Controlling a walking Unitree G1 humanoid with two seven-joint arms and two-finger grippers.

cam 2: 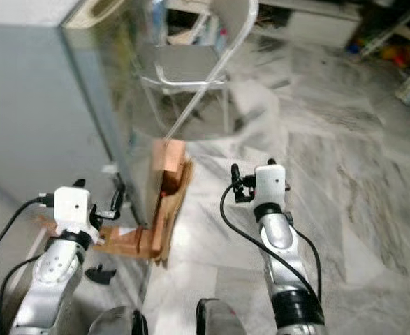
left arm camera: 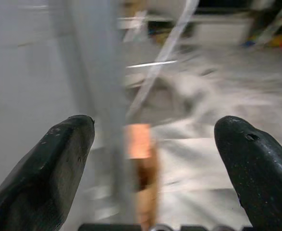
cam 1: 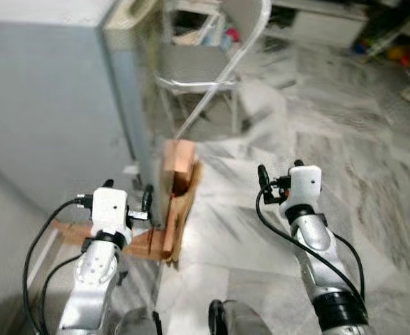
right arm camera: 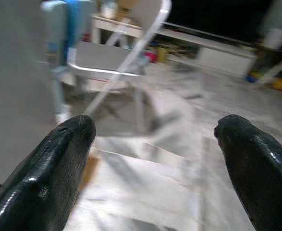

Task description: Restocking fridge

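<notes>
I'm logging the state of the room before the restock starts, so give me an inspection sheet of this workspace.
Surface: grey-veined marble floor; views are motion-blurred.
Job's things: grey fridge on the robot's left, door appears shut; no food items seen.
Clutter: reddish-brown blocks and boards on the floor at the fridge's corner.
Grippers: left gripper open, empty, near the fridge's corner; right gripper open, empty, over bare floor.
Cables: black cables loop along both arms, not snagged.
Surroundings: folding chair beyond the blocks; shelves with blurred items further back.
</notes>
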